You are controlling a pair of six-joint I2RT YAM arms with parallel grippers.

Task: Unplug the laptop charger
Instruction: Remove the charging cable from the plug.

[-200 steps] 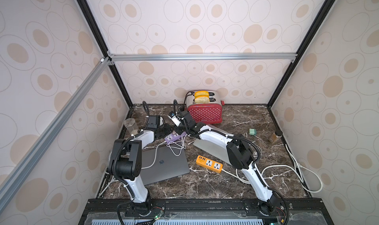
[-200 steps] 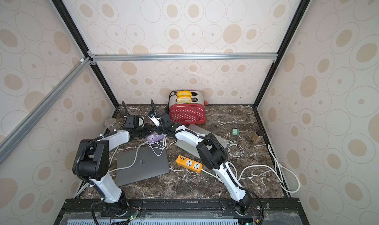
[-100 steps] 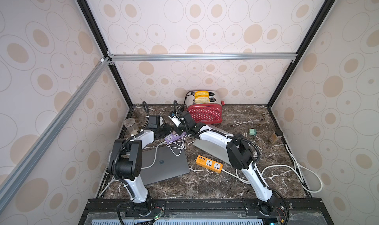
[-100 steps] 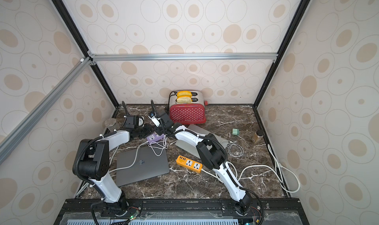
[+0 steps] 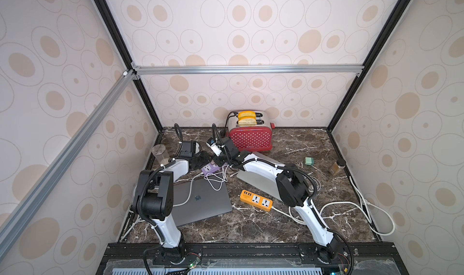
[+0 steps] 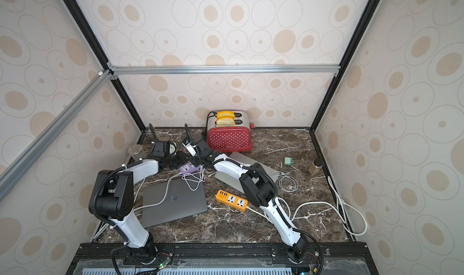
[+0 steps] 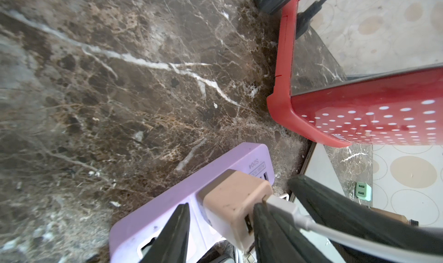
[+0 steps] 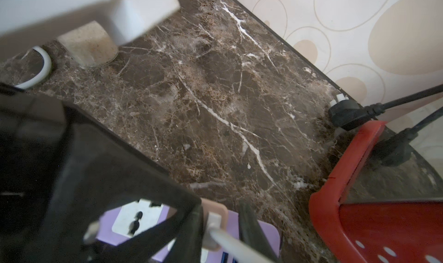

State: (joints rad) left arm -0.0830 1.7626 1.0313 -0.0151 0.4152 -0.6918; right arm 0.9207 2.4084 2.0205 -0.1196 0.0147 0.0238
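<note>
Pinkish-beige charger [image 7: 232, 201] sits plugged into purple power strip [image 7: 167, 201], near the strip end facing the red toaster [image 5: 249, 138]. Strip lies on brown marble table [image 5: 251, 226], btwn toaster and grey laptop [image 5: 203, 203]. White cable [image 7: 335, 233] leaves charger's side port.

Left gripper [image 7: 219, 209]: jaws apart, straddling charger. One finger [image 7: 268, 233] touches the port face. Other finger [image 7: 177, 230] is down on the strip w/ a sliver of white socket showing btwn it and charger, so released, not clamped.

Right gripper [image 5: 219, 160] is at the same spot, coming from toaster side. In right wrist view dark fingers flank charger [image 8: 214, 207] closely, but it's blurred and overlaps the left claw; can't tell if squeezing or released.

Writing: strip end has small print, upside down in left wrist view, approx "S204"; line under it illegible. Toaster front has small white brand mark, low centre, too small to read. Laptop lid logo unreadable.

Orange power strip [image 5: 256, 203] near laptop, well apart from purple one.
</note>
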